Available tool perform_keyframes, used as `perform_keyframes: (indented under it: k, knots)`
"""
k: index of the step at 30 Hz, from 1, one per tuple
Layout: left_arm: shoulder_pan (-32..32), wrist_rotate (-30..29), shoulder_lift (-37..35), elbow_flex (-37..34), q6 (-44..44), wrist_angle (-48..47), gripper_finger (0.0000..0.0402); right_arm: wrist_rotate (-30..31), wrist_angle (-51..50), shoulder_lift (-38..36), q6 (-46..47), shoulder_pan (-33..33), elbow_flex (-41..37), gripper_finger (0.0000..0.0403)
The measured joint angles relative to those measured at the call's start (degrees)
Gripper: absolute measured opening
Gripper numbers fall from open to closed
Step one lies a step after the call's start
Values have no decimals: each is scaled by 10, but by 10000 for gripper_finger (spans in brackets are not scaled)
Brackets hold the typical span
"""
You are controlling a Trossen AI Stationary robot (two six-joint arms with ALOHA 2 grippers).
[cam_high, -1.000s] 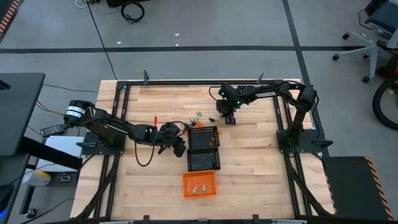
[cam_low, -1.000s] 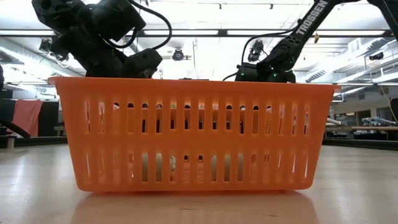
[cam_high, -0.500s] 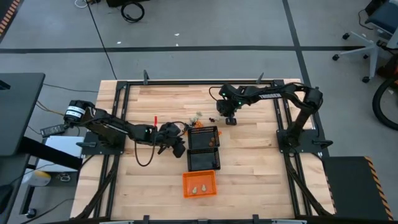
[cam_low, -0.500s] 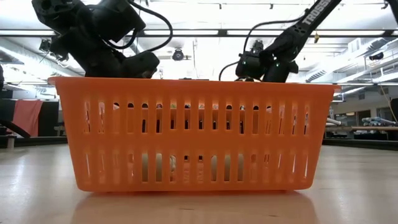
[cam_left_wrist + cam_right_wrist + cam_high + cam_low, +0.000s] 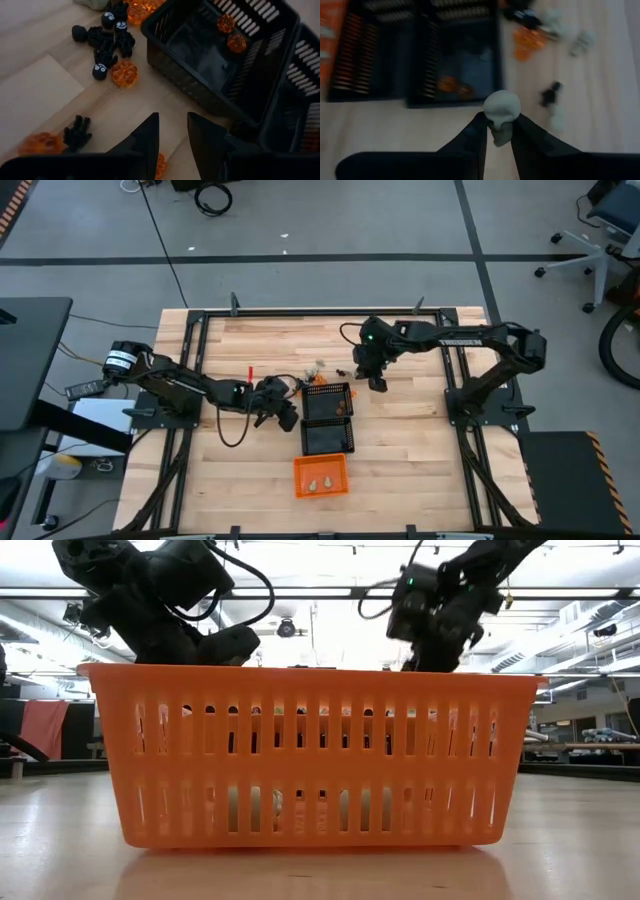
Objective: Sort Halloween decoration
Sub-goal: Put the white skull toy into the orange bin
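The Halloween decoration lies as a loose heap of trinkets on the table, beyond the far black basket. In the left wrist view they are black skeletons and orange pumpkins. Two pumpkins lie in that basket. My right gripper hangs above the table to the right of the heap, shut on a cream-white skull. My left gripper sits low at the left side of the black baskets, open, with nothing between its fingers. My right gripper pinches the skull's narrow lower part between its two fingers, near their free ends. The fingers slant down from the right. The skull's round top sticks out past the fingertips. It is lifted clear of the table.
A second black basket adjoins the first on the near side. Nearer still stands the orange basket, holding two pale trinkets; it fills the low view. A small red thing lies left of the heap. Bare wood lies at the right.
My right gripper has risen from the table beside the heap and gone a little toward the near edge and the right. My left gripper has kept still.
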Motion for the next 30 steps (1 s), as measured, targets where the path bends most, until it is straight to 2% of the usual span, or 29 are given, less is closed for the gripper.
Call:
perform_keyframes:
  k: [9,13,19,26,30]
  knots:
    - [12,74,0,0,-120,61,109,-83,-3,-30,105,85,0,82]
    - [2,76,0,0,-176,80,109,-82,5,-30,138,149,0,82]
    - [-33,76,0,0,-211,95,109,-67,62,-27,194,242,1,82]
    - [-79,83,0,0,-212,75,109,-57,182,47,293,302,4,82]
    - [-97,122,0,0,-193,31,109,-51,192,115,313,326,50,82]
